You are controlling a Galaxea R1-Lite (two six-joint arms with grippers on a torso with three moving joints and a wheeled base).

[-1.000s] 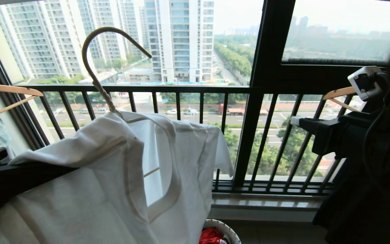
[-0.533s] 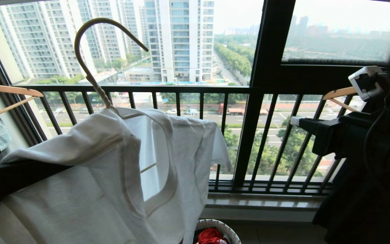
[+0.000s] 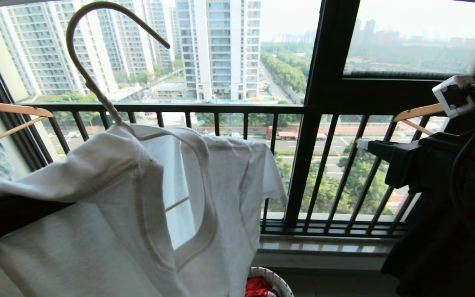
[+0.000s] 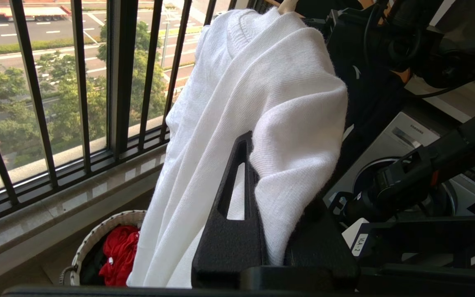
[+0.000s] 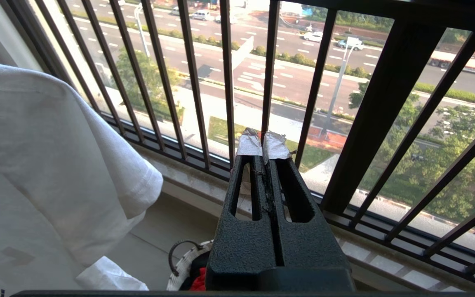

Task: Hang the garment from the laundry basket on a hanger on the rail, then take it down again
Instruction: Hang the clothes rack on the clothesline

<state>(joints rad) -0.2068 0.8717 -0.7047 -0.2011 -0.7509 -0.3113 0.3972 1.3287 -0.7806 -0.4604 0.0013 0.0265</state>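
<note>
1. Head view: white T-shirt fills the lower left, already on the cream wire hanger. Hanger's hook curves up free against the window; twisted neck goes into the shirt's collar. Not hooked on anything in shot. A dark arm crosses under the shirt at far left, prob. the left arm, but its pincer is hidden there. Right gripper sits at mid-right, held out in front of the black balcony railing, well apart from the shirt. Laundry basket rim shows at bottom centre w/ red cloth inside. Wooden hangers at far left and far right.

2. Left wrist view: left gripper is pressed together on a fold of the T-shirt; fabric bunches over the black fingers and drapes down. Basket is below w/ red cloth in it. Washing machine behind, next to dark robot parts.

3. Right wrist view: right gripper w/ taped tips pressed together, nothing between them, pointing at the railing. T-shirt sleeve hangs near, not touching. Basket's black loop handle and rim peek out below.
</note>
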